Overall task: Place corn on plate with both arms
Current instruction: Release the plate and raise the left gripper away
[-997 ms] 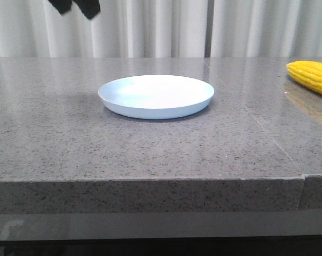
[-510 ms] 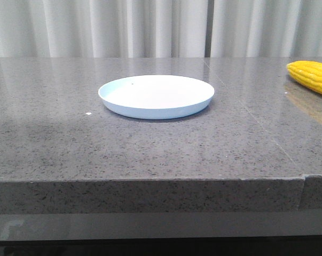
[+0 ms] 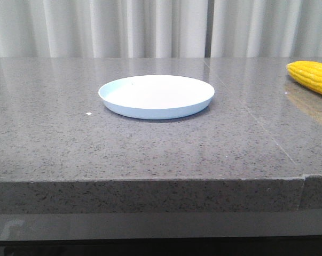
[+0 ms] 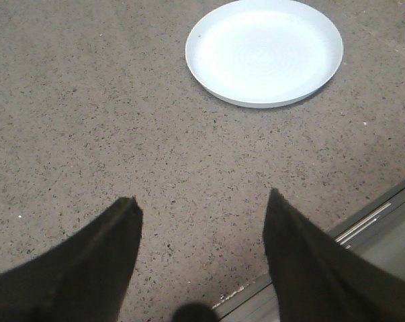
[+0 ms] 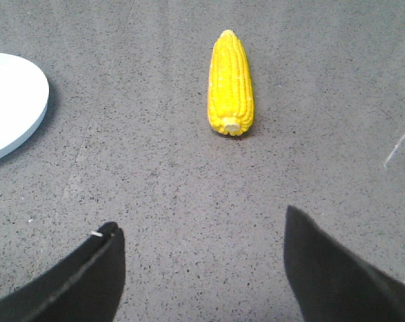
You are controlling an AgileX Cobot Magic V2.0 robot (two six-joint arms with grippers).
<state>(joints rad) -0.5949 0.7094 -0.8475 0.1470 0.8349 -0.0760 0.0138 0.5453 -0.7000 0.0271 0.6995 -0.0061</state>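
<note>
Front view: the plate (image 3: 156, 96) sits flat on the grey speckled table (image 3: 150, 144), roughly mid-table, w/ nothing on it; the corn (image 3: 312, 76) lies on the table at the far right, cut by the frame edge, well apart from the plate; a small white speck (image 3: 88, 113) lies on the table near the plate's left side; pale curtain (image 3: 150, 26) hangs behind the table; no arm or gripper shows here.

Left wrist view: the left gripper (image 4: 202, 204) hangs above bare tabletop near the table's edge, its two dark fingers (image 4: 105, 251) spread wide w/ nothing between them; the plate (image 4: 264, 52) lies beyond the fingertips, apart from them, empty.

Right wrist view: the right gripper (image 5: 202, 231) hangs above the table, fingers (image 5: 330, 268) wide apart, holding nothing; the corn (image 5: 230, 82) lies on the table ahead of the fingertips, lengthwise in line w/ the gap, pale stub end toward the gripper, clear of both fingers; a slice of the plate's rim (image 5: 21, 124) shows at the frame edge, off to the side of the corn, not touching it; a short pale scratch mark (image 5: 395, 148) shows on the table on the corn's other side.
</note>
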